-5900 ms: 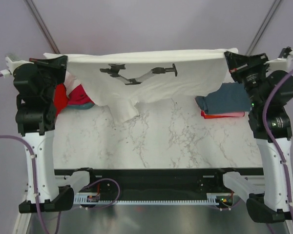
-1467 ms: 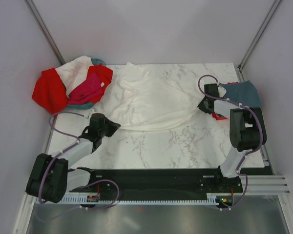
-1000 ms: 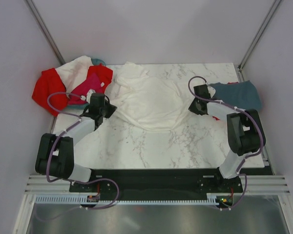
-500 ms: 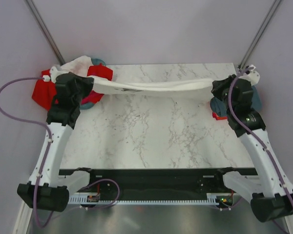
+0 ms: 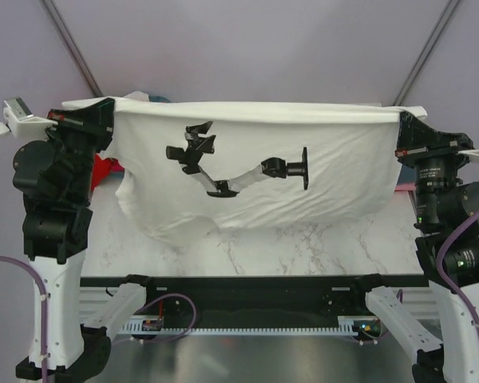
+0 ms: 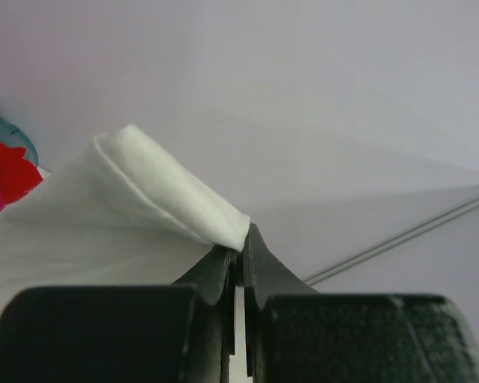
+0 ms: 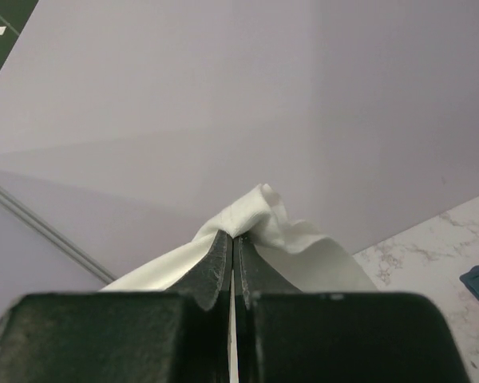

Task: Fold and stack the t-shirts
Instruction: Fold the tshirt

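Lifted higher, one white t-shirt point(image 5: 343, 167), pinched by left gripper point(image 6: 241, 247), right gripper point(image 7: 232, 239)

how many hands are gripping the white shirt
2: the left hand pinches the white t-shirt at one top corner, the right hand at the other; none hidden.

Black joints point(image 5: 54, 199), white links point(image 5: 64, 303), purple cables point(image 5: 45, 319); left gripper point(image 6: 239, 249), right gripper point(image 7: 232, 239) black

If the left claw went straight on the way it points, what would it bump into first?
The left claw is shut on a corner of the white t-shirt, which pokes out just ahead. Past that only the pale wall shows, so probably the wall. How far away it is, I can't tell.
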